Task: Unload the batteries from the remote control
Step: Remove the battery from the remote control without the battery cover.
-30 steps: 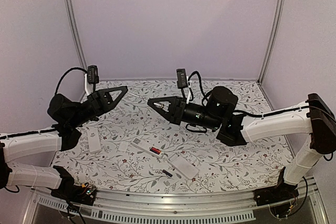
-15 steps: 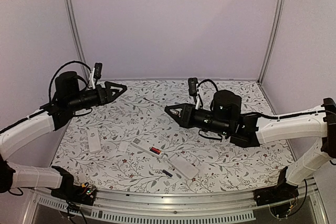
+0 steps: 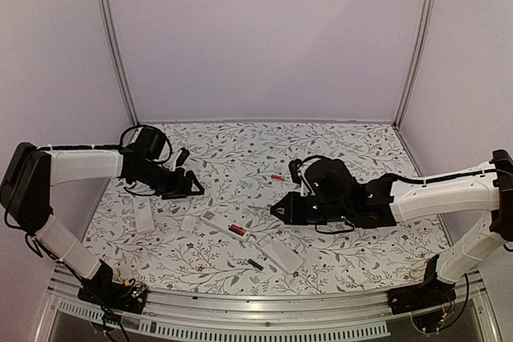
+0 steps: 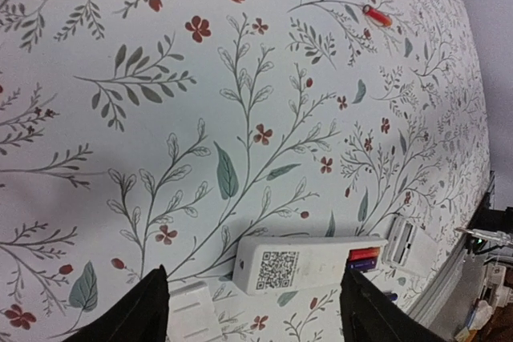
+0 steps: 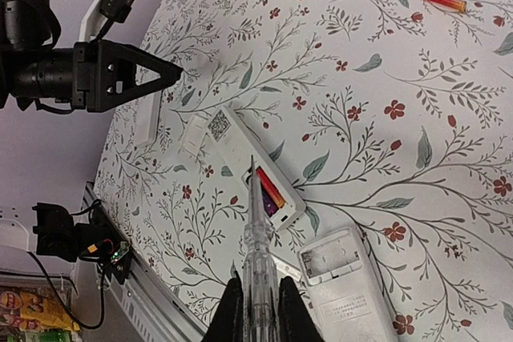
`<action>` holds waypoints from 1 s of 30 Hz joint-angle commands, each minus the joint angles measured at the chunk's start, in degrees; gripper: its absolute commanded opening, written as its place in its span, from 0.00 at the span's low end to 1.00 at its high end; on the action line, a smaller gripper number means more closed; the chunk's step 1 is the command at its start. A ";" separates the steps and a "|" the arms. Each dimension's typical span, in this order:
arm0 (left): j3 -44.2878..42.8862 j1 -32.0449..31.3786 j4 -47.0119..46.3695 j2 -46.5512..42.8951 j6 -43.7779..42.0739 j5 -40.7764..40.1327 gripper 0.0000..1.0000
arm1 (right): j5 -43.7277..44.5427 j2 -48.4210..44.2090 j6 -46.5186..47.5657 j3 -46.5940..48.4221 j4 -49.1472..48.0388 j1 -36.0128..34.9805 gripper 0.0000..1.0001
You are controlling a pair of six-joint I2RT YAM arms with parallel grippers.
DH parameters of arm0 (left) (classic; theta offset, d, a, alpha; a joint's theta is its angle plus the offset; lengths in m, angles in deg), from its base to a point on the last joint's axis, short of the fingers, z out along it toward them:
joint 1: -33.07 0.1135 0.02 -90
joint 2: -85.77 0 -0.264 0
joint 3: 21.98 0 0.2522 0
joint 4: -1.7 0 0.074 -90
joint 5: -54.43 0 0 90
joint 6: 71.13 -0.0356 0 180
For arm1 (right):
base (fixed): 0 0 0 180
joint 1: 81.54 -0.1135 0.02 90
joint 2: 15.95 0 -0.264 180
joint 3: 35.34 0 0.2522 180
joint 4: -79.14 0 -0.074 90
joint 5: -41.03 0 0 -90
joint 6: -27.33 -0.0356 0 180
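A white remote control lies face down, its bay open with a red and a dark battery inside. The same remote shows a QR label in the left wrist view. My left gripper hovers open just left of it, with its jaws wide apart and empty. My right gripper is shut on a clear stick tool, and the tool's tip is over the bay's edge. One loose red battery lies farther back. A dark battery lies near the front.
A second white remote lies beside the first, with its bay open and empty. Two white covers lie to the left. The cloth is flower-patterned. Metal rail along the near edge.
My left arm came down from high at the back left to low over the cloth, and its jaws opened. My right gripper sank towards the remote, uncovering the loose red battery.
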 commanded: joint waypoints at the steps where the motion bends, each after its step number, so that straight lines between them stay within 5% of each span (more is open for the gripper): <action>1: -2.19 -3.28 2.93 2.41 -3.17 -2.94 0.70 | -1.85 1.70 -5.32 -0.46 4.04 -0.96 0.00; 30: -4.11 -10.11 4.80 11.09 -5.25 -5.01 0.46 | -6.41 7.11 -10.98 1.11 4.42 -2.19 0.00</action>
